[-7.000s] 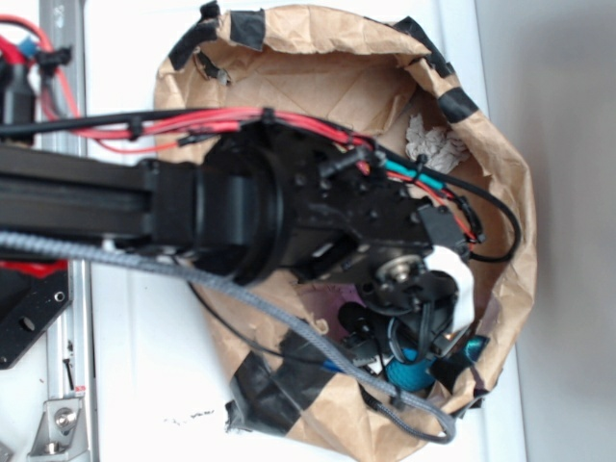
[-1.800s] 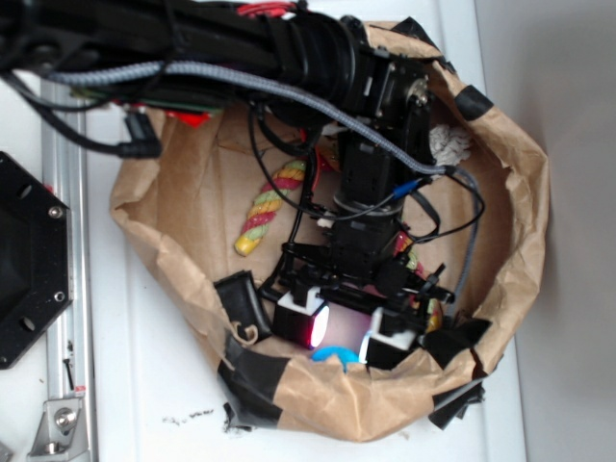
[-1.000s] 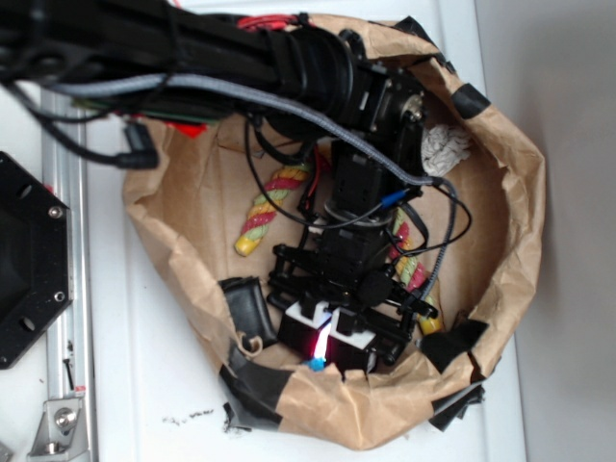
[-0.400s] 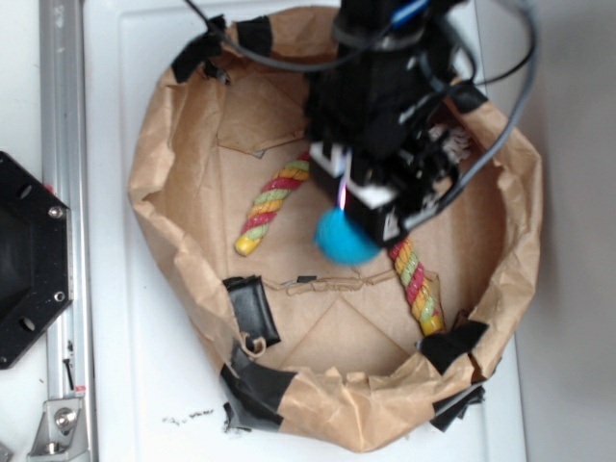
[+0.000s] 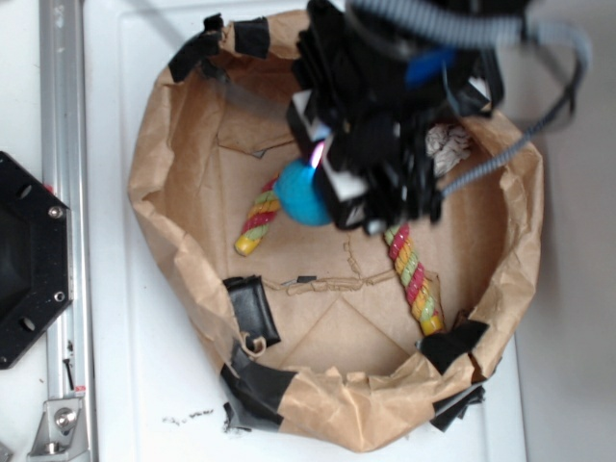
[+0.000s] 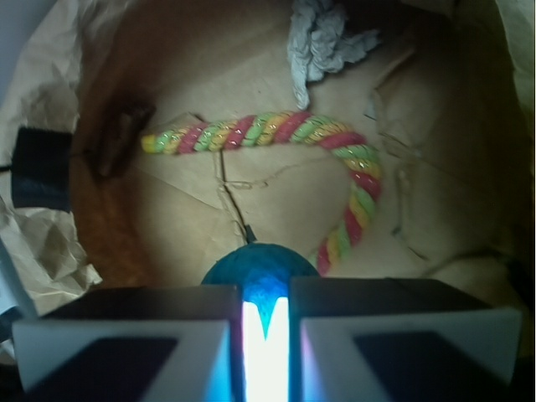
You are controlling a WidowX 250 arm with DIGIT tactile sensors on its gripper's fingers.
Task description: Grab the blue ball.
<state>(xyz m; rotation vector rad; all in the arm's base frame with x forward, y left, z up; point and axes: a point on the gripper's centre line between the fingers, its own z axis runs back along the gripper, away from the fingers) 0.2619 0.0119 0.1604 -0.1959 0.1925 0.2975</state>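
- Gripper [image 6: 265,331] fills the bottom of the wrist view: two white pads [image 6: 126,352] stand close together, with only a thin bright gap of light between them.
- Its jaws are clenched on the blue ball [image 6: 260,268], whose teal top comes out just above the pads; part of the ball is hidden between them.
- From the exterior view the gripper [image 5: 322,178] is raised above the floor of the paper bag, and the blue ball [image 5: 300,194] shows at its left side, round and matte, touching nothing but the pads.
- Under and beyond the ball lies the striped rope [image 6: 276,132], in red, yellow and green twists; it runs across the bag floor and then curves down on the right side.
- In the exterior view the striped rope [image 5: 414,279] is partly hidden by the arm; one end shows left of the ball, the other reaches toward the bag wall at the lower right.
- A crumpled piece of white paper lies at the far side, near the bag wall.
- The paper bag [image 5: 173,279] has a rolled-down brown rim with pieces of black tape [image 5: 252,310] on it.
- It stands on a white table [image 5: 125,385], beside a metal rail [image 5: 60,144] at the left.
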